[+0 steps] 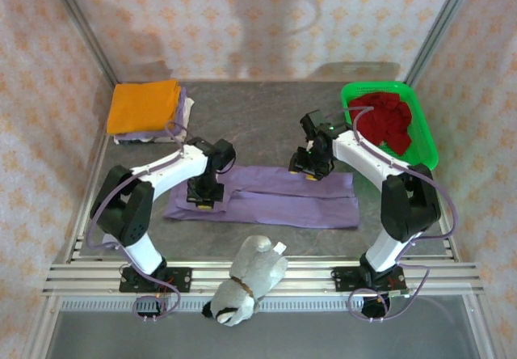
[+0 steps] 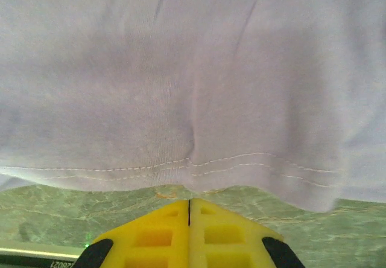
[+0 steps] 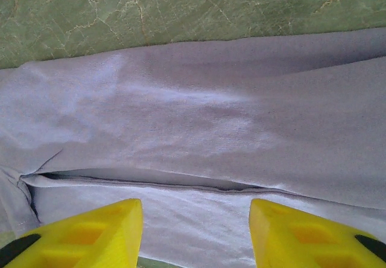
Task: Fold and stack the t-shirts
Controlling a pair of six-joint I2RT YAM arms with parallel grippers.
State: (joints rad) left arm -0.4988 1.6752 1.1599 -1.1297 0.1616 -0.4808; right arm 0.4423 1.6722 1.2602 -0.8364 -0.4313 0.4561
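Observation:
A lavender t-shirt (image 1: 275, 197) lies folded lengthwise into a long strip across the middle of the table. My left gripper (image 1: 201, 200) is moving over its left end. In the left wrist view that gripper (image 2: 190, 204) is shut with nothing between its yellow fingers, and its tips sit just short of the stitched hem (image 2: 199, 162). My right gripper (image 1: 306, 168) hovers over the strip's far edge. It (image 3: 194, 220) stands open above a fold seam in the lavender cloth (image 3: 199, 117). An orange t-shirt (image 1: 144, 105) lies folded at the back left. A dark red t-shirt (image 1: 386, 121) sits crumpled in the basket.
The green plastic basket (image 1: 428, 145) stands at the back right, close behind the right arm. A grey-and-white plush toy (image 1: 246, 280) lies on the front rail between the arm bases. The orange shirt rests on other pale cloth (image 1: 182, 116). Patterned walls enclose the table.

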